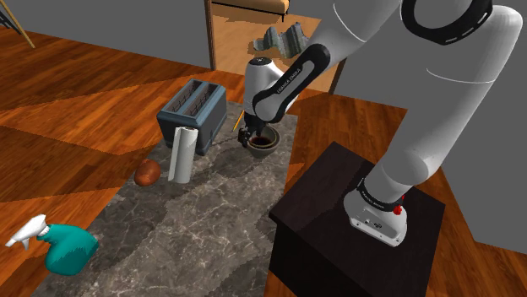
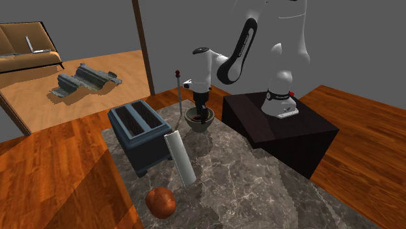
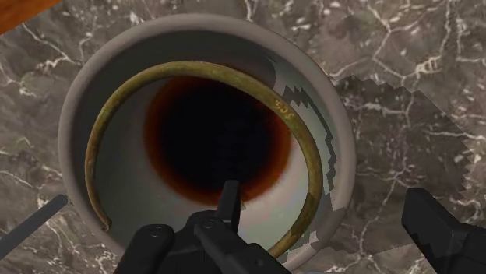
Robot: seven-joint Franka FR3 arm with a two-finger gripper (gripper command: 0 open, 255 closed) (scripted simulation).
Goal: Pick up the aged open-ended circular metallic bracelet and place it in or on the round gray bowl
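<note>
Tool (image 3: 322, 224): fingers apart, clasping nothing, low over bowl (image 3: 74, 117).
Bracelet (image 3: 202, 72): inside rim, free of fingers.
Why low: likely avoids bounce onto counter (image 3: 405, 78).

Tarnished olive-brass with darker mottling along the bracelet (image 3: 282, 105). Pale gray on the bowl (image 3: 74, 117) rim, reddish-brown sinking to black at its centre, jagged gray-and-white patches on one inner wall. Dark gray, white-veined marble countertop (image 3: 405, 70). Slate-blue toaster (image 1: 192, 114); teal spray bottle (image 1: 66, 251), white nozzle.
</note>
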